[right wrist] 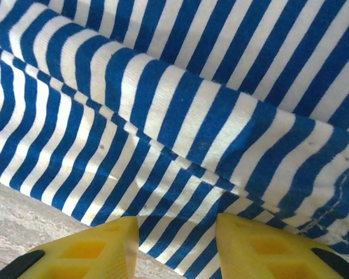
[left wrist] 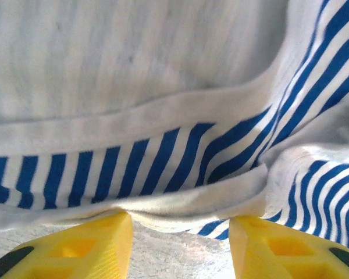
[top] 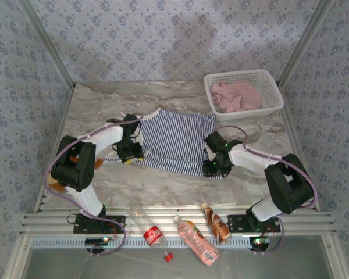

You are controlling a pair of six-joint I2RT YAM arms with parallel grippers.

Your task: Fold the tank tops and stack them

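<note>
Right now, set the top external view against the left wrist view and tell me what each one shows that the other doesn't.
Top external adds the white basket holding the pink top, and bottles at the near edge. Left wrist adds the white hem up close, with the left end effector's yellow fingertips apart at it. Both show the striped top on the table.

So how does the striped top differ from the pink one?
The blue-and-white striped cloth top lies spread on the table; the dusty pink cloth top sits crumpled in the white plastic basket. The striped top is patterned, the pink top plain. Both are soft cloth.
</note>
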